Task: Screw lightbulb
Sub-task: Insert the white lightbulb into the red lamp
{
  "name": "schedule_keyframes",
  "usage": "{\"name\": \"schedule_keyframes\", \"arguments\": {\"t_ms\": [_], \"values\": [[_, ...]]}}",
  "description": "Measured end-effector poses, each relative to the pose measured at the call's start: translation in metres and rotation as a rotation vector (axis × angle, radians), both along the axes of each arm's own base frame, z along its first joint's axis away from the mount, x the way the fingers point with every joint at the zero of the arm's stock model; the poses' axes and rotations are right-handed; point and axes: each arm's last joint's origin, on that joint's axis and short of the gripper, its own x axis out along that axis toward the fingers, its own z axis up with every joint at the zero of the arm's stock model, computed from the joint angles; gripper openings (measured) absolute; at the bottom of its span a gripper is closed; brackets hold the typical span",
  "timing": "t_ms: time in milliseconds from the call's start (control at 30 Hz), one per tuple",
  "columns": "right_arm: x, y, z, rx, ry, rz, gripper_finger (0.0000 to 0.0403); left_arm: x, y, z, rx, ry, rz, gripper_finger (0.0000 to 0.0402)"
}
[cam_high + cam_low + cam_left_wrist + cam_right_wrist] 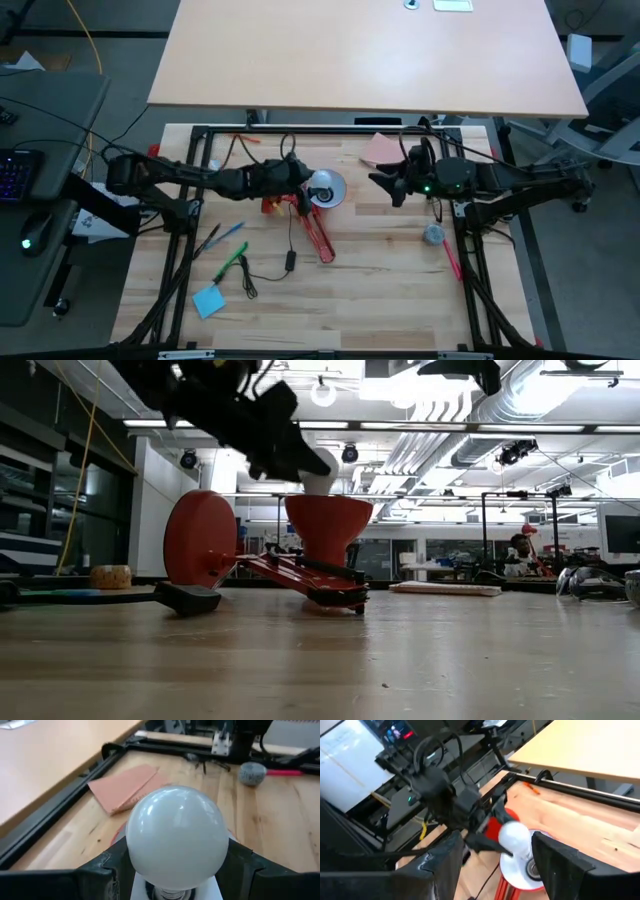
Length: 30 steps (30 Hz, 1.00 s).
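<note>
A red lamp lies on its side mid-table. Its round base [200, 540] stands on edge, and its shade [328, 525] opens upward, white inside [517, 872]. The white lightbulb [177, 837] hangs just over the shade's left rim [322, 184] with my left gripper [305, 180] shut on it. Whether the bulb touches the shade, I cannot tell. My right gripper [385, 181] hovers open to the right of the shade, above the table, its fingers [445, 865] holding nothing. My left gripper pinches the bulb's round white glass between its two fingers [100, 870]. The fingers come from the table's left, slanting slightly down. The bulb's screw base points away from the gripper, and the bulb is clear of the table.
A pink pad [378, 150] lies at the far right, and a small grey round object [433, 234] near the right arm. The lamp's black cord [289, 260], green pens [232, 262] and a blue note [208, 300] lie at the near left. A second tabletop [360, 60] stands beyond.
</note>
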Motion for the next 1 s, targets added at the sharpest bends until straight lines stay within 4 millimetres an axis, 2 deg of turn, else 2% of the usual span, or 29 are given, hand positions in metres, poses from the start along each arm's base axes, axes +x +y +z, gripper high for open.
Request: {"name": "schedule_keyframes", "arguments": {"t_ms": [200,367,467,733,1000], "values": [[0.001,0.0,0.002,0.004,-0.023,-0.014,0.0227,0.013,0.0,-0.013,-0.003,-0.042,-0.005,0.0198],[0.001,0.0,0.004,-0.009,-0.038,-0.011,0.0227,0.014,0.0,-0.023,-0.026,0.01,0.003,0.0198],[0.001,0.0,0.004,-0.012,-0.043,-0.015,0.0227,0.015,0.001,-0.026,-0.024,0.012,0.012,0.02],[0.001,0.0,0.005,-0.031,-0.04,-0.012,0.0227,0.017,0.001,-0.029,-0.001,0.028,-0.002,0.024],[0.002,0.0,0.005,-0.035,-0.04,-0.011,0.0227,0.016,0.001,-0.03,0.074,0.063,-0.041,0.0253]]}}
